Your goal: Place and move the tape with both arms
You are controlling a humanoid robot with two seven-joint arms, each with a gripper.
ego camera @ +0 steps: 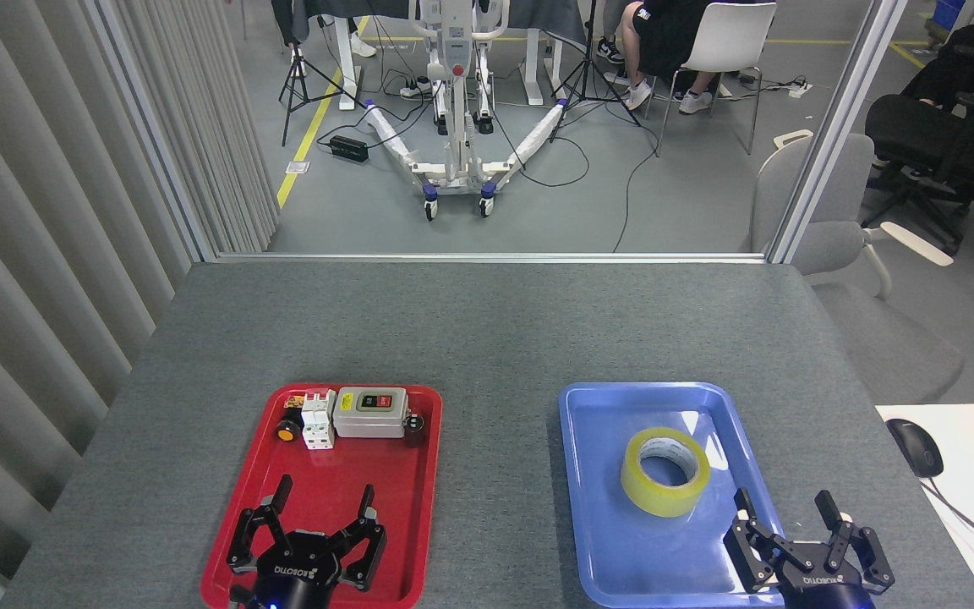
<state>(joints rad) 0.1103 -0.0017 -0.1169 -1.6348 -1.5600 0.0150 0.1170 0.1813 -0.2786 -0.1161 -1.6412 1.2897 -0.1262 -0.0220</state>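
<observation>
Wide roll of translucent yellow packing tape (665, 471) lies flat near the middle of the blue plastic tray (588, 507), toward its right edge; likely light, rigid at the white core, film slick; best pinched across outer wall or through the core hole; right black two-fingered gripper (801, 541) at the tray's near right corner, fingers spread, empty; left black two-fingered gripper (308, 533) over the red tray (419, 507), near edge, splayed, empty.

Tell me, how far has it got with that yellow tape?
The tape lies flat in the blue tray, so placing it there looks done. Nothing is in hand: the right claw is open, near the tray's front corner and clear of the roll; the left claw hangs open over the red tray. Any further move of the tape is left.
</observation>
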